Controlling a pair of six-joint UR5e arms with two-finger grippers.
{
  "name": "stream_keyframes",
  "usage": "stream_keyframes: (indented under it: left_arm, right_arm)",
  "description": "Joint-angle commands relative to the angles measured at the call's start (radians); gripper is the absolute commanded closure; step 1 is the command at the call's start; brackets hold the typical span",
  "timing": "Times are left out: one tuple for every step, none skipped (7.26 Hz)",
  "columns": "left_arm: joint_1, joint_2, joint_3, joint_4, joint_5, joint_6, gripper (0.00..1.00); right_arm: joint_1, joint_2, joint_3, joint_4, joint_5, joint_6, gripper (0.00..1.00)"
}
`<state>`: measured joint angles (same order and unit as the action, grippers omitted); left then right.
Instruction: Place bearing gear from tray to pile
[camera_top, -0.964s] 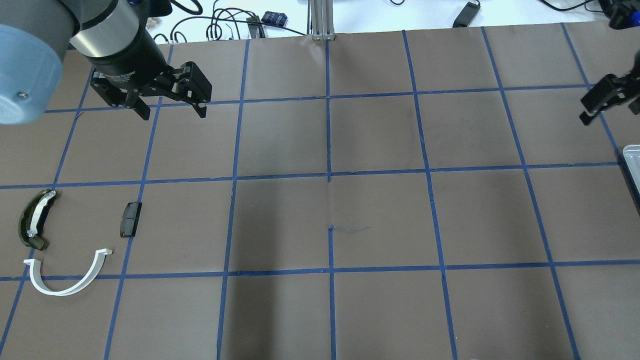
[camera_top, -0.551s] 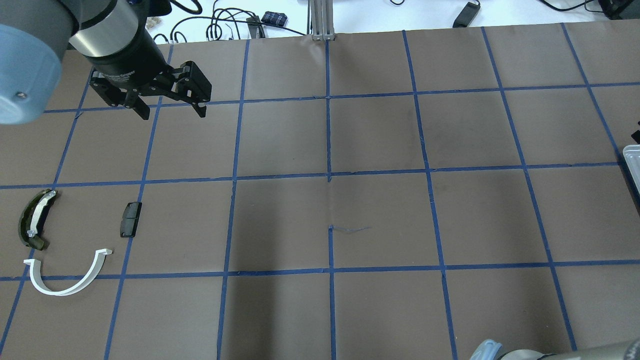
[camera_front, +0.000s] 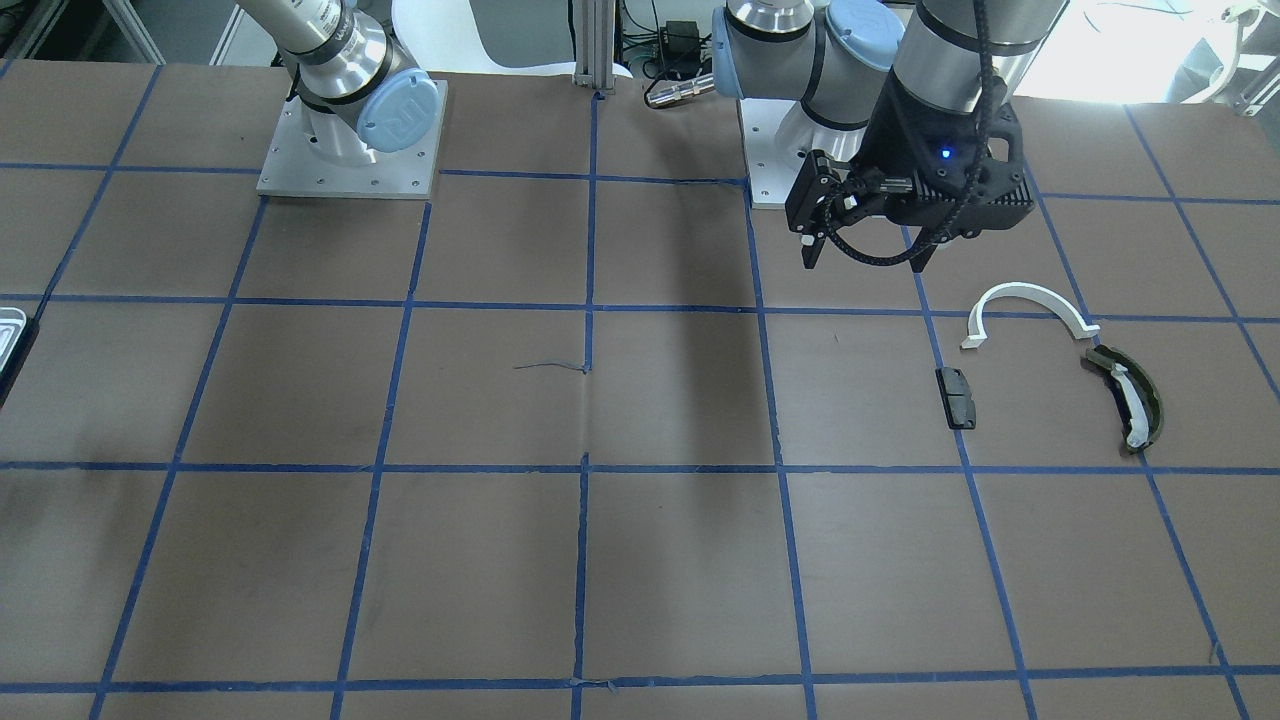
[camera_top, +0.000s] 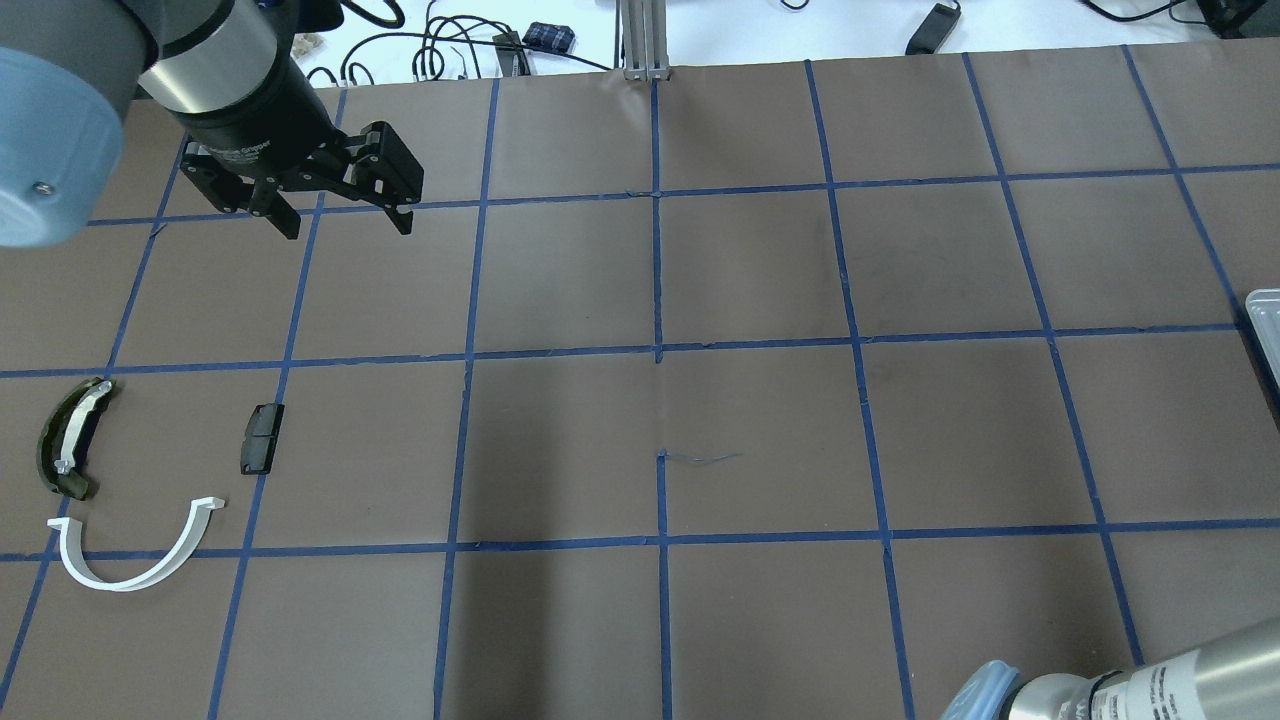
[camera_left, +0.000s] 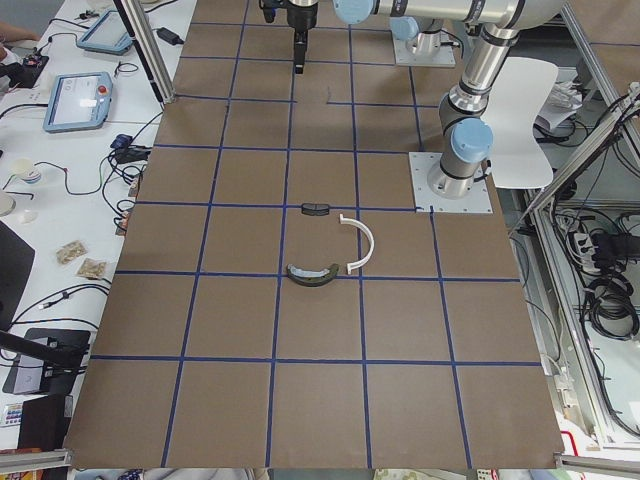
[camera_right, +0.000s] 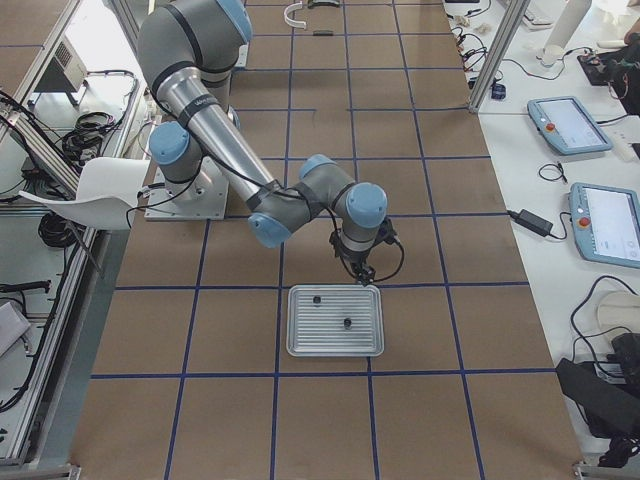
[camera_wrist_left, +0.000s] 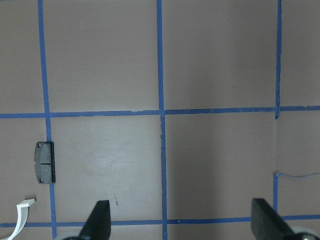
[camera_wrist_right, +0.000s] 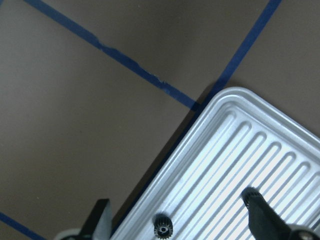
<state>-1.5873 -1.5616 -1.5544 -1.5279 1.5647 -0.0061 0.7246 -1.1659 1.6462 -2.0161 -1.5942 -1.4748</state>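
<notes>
The silver ridged tray (camera_wrist_right: 240, 165) lies under my right gripper (camera_wrist_right: 177, 210), which is open and empty above the tray's corner. A small black bearing gear (camera_wrist_right: 162, 230) sits on the tray between the fingers' line. The right side view shows two small dark parts (camera_right: 316, 299) (camera_right: 346, 322) on the tray (camera_right: 335, 345). The pile is a white half-ring (camera_top: 115, 587), an olive curved piece (camera_top: 65, 440) and a black block (camera_top: 261, 438). My left gripper (camera_top: 340, 225) hangs open and empty, beyond the pile.
The table is brown paper with a blue tape grid. A metal post (camera_top: 645, 40) stands at the far edge, with cables behind it. My right arm's elbow (camera_top: 1100, 690) comes in at the overhead view's bottom right. Only the tray's edge (camera_top: 1265, 320) shows there.
My right gripper has moved out of the overhead view past the right edge, and the right arm's elbow has come in at the bottom right. The left arm has not moved.
</notes>
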Motion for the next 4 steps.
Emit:
stream_keyframes:
  left_arm:
    - [0.001,-0.001,0.002,0.000,0.000,0.000,0.00]
    - [0.001,0.000,0.002,0.000,0.000,0.000,0.00]
    - [0.001,0.000,0.002,0.000,0.000,0.000,0.00]
    - [0.001,0.000,0.002,0.000,0.000,0.000,0.00]
  right_arm:
    - [-0.051,0.055,0.030,-0.033,-0.100,-0.271,0.13]
    - [-0.098,0.055,0.091,-0.094,-0.092,-0.277,0.15]
    - [-0.114,0.055,0.178,-0.251,-0.093,-0.279,0.21]
    - [-0.116,0.045,0.220,-0.307,-0.092,-0.282,0.22]
